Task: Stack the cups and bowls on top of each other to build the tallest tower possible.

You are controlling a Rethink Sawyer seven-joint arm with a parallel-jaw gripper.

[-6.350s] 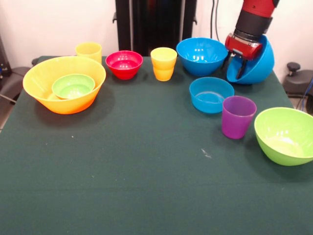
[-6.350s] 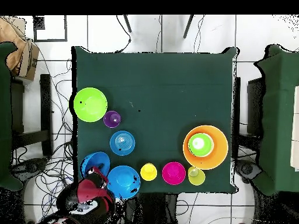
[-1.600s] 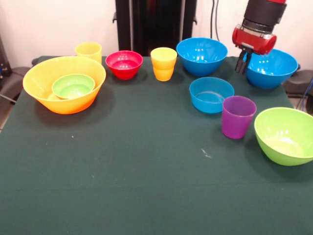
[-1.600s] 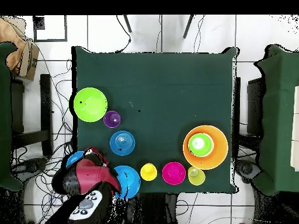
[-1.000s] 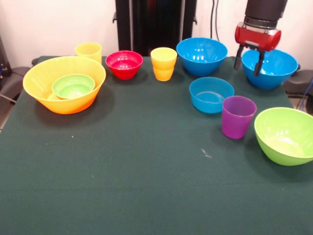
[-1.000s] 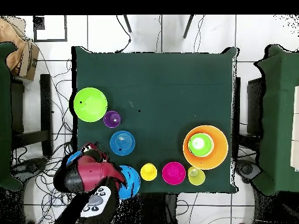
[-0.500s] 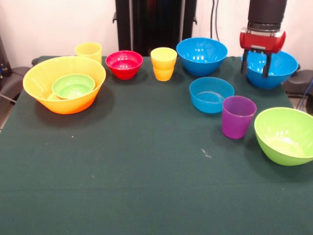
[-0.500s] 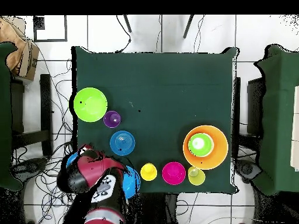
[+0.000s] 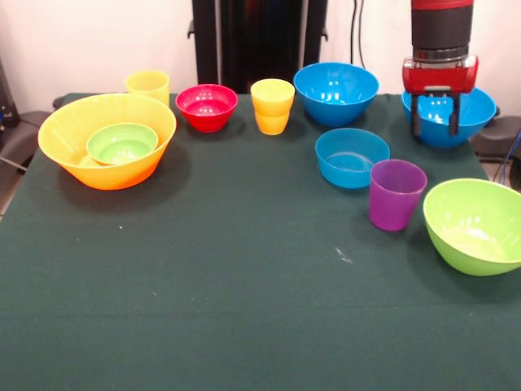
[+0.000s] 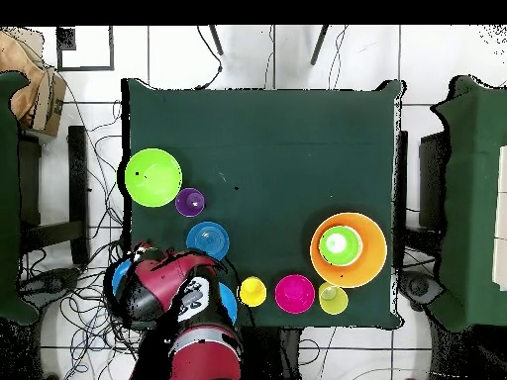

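The gripper (image 9: 436, 125) is held with its fingers apart over the near rim of the far right blue bowl (image 9: 468, 110). Nothing is clamped. This position is probably due to the bowl having just been set down.

The bowls, such as the big orange one (image 9: 106, 151) and the lime green one (image 9: 475, 225), are smooth glossy plastic that catches highlights. The purple cup (image 9: 396, 195) is translucent plastic; the yellow cup (image 9: 272, 106) is opaque and shiny. The table (image 9: 244, 293) is covered in matt dark green cloth.
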